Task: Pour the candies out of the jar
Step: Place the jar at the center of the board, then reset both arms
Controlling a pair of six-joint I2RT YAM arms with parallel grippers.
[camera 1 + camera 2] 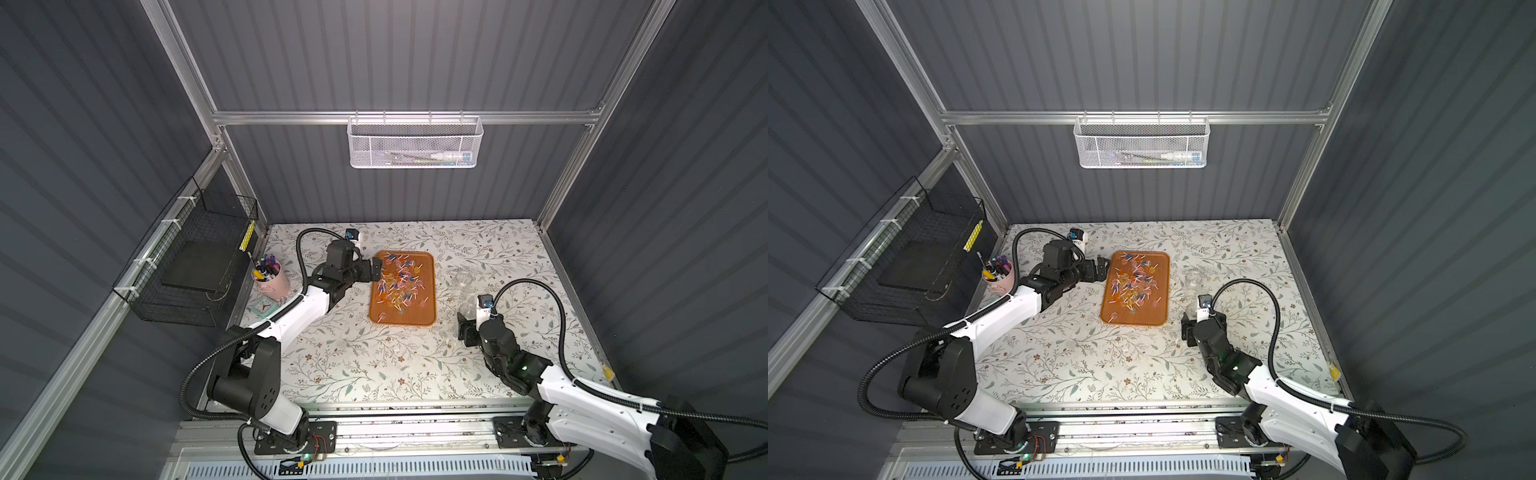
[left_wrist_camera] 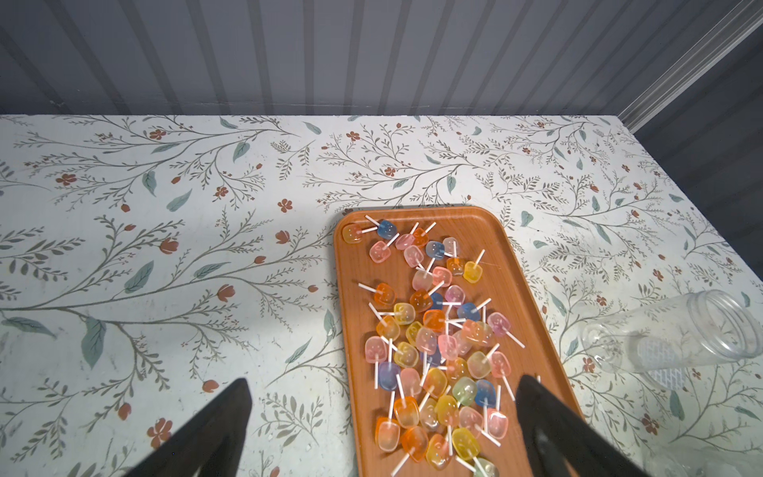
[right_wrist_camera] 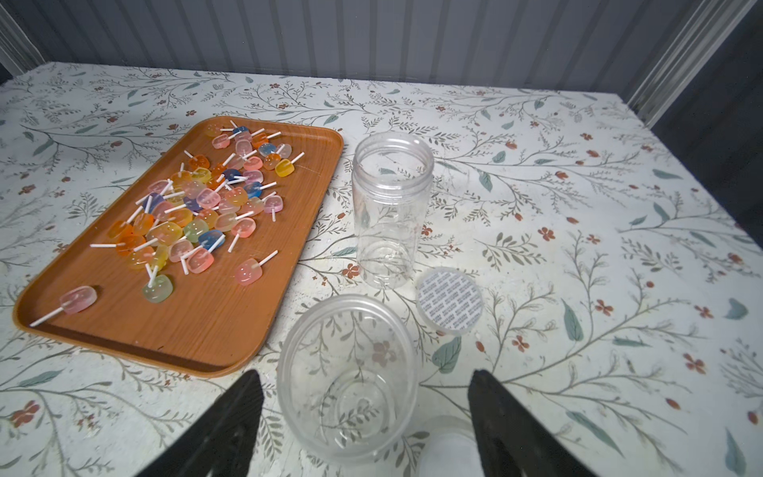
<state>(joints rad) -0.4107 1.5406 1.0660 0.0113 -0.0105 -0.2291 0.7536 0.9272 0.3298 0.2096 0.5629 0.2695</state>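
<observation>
A floral-patterned surface (image 1: 374, 365) is seen in both top views. An orange-brown tray (image 1: 411, 318) is laid flat near its middle. To the right of the tray, two clear open jars are stood upright, a far jar (image 3: 390, 214) and a near jar (image 3: 347, 384), with a round lid (image 3: 450, 299) laid beside them. A pink cup (image 1: 276, 284) and a small clock (image 1: 264, 307) are placed at the left edge.

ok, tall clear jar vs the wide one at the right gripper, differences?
The tall jar has a narrow threaded neck; the wide jar a broader mouth. The tall jar stands clear beside the tray; the wide jar sits between the right gripper's open fingers. Both clear, empty, lidless, upright.
</observation>
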